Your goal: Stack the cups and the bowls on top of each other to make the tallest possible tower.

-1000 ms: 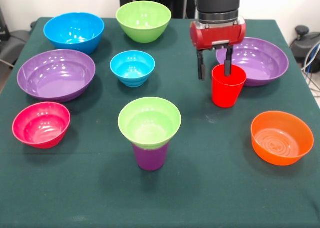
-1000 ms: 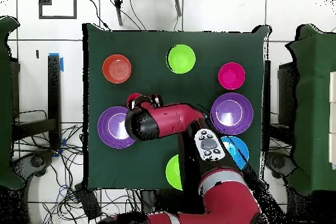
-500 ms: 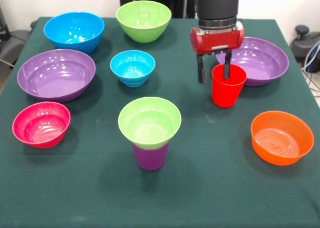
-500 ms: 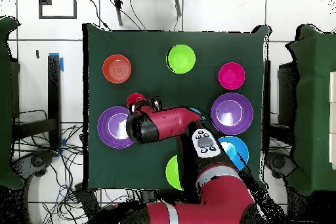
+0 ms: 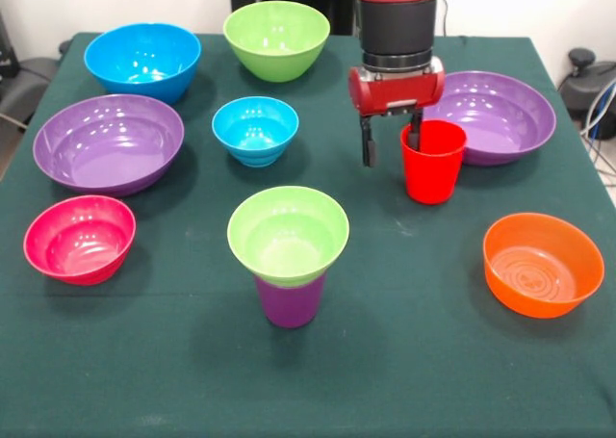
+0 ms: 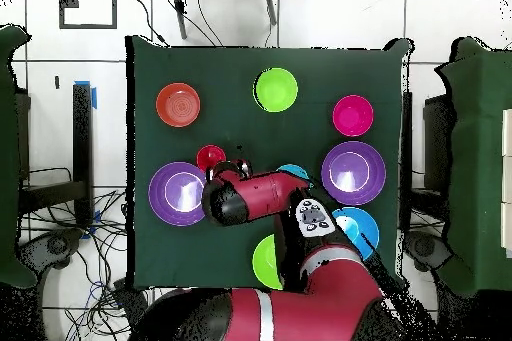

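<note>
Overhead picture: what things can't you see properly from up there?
1. Small blue bowl: mostly covered by the arm.
2. Gripper: mostly hidden under the arm's own wrist. Only the front view shows it clearly.
3. Purple cup: hidden beneath the small lime green bowl sitting on it. Only the front view shows it.
</note>
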`<state>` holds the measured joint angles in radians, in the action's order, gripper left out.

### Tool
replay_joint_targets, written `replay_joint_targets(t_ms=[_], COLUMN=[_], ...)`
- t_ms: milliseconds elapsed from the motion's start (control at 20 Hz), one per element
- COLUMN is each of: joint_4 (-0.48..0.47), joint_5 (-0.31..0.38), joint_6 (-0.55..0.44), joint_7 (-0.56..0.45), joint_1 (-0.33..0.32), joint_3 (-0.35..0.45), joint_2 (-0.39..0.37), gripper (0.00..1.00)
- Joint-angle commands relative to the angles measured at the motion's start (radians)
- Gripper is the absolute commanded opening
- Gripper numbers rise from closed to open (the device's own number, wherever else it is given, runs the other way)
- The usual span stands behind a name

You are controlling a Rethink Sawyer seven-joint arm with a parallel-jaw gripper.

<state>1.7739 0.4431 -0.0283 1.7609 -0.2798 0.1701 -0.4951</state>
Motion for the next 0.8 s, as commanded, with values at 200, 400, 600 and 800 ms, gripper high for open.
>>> replay_joint_targets(t_ms=[200, 400, 600, 800], joint_4=[-0.029, -0.023, -0.019, -0.015], joint_5=[0.061, 0.047, 0.035, 0.027], joint_6=[0.024, 0.021, 0.026, 0.008], joint_7=[0.067, 0.077, 0.09, 0.089], joint_1=[0.04, 0.05, 0.059, 0.051], joint_3=[-0.018, -0.017, -0.02, -0.008], joint_2=[0.039, 0.037, 0.039, 0.036], gripper=[1.0, 1.0, 1.0, 0.0])
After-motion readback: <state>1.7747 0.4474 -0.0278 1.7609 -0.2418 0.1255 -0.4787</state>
